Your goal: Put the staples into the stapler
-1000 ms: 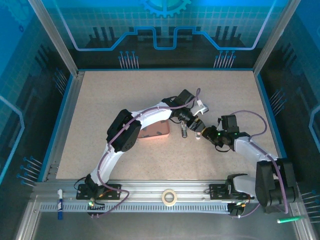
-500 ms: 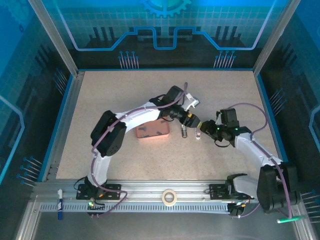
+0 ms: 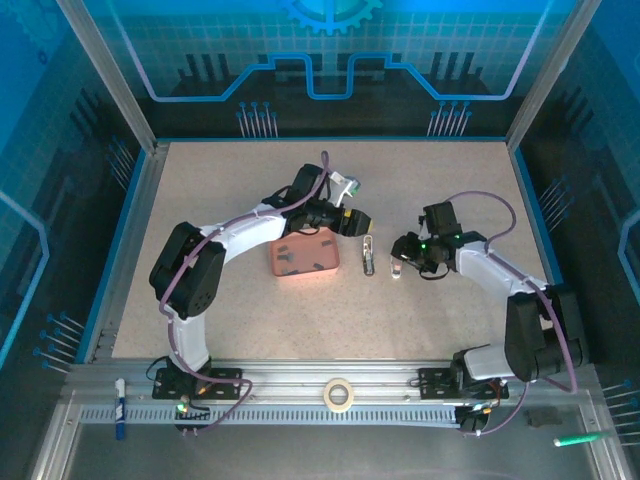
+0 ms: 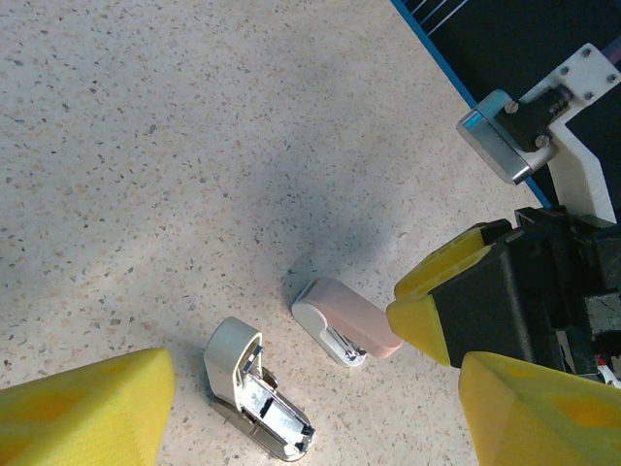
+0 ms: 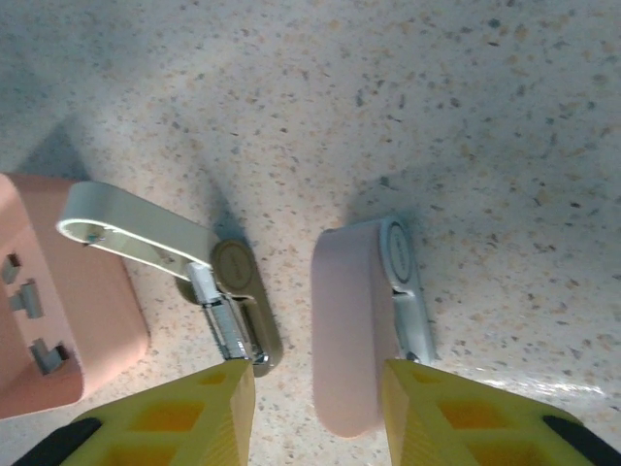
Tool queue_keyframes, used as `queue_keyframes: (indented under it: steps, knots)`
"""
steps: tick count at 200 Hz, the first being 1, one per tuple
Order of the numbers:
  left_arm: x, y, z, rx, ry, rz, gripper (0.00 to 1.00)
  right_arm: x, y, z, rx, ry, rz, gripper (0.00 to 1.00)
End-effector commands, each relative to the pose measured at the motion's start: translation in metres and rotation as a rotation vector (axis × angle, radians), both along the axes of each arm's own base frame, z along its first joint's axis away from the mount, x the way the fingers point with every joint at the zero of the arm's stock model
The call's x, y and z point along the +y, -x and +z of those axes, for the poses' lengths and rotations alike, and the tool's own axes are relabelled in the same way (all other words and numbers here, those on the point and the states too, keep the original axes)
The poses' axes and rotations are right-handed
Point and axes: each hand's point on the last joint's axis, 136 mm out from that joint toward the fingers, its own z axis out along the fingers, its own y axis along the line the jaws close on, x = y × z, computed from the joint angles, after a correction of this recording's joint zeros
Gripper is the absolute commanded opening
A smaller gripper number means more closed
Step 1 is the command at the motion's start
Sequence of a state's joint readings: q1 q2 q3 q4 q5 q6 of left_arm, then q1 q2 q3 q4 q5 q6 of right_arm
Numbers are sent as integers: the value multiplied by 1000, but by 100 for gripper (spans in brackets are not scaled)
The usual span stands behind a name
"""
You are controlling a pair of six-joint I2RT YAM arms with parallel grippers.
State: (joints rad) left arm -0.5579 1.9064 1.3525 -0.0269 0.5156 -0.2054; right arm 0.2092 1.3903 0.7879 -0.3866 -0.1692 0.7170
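Two spread, empty hands: left hand (image 3: 354, 222) has drawn back from the right hand to just behind the open stapler (image 3: 368, 258); right hand (image 5: 315, 386) hovers near.

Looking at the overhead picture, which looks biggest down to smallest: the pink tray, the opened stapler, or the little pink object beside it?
1. Pink rectangular plastic tray
2. Opened grey-and-white metal stapler
3. Little pink-and-white object
All rest on one table, so distance barely matters.
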Motion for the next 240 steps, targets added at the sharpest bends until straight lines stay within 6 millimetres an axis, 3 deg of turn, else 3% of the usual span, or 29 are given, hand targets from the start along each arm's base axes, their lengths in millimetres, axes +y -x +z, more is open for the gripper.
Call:
queue_keyframes:
  steps: [1, 122, 186, 240]
  knots:
    - [3, 1, 15, -30, 27, 6, 78, -7, 11, -7, 54, 73, 17, 40]
    - [-1, -2, 4, -4, 24, -4, 78, -9, 27, -42, 148, 85, 18, 32]
    - [-1, -2, -1, 1, 16, -6, 78, -18, 47, -62, 261, 162, -22, 25]
    - [0, -1, -4, 7, 1, -11, 78, -19, 48, -59, 266, 210, -4, 24]
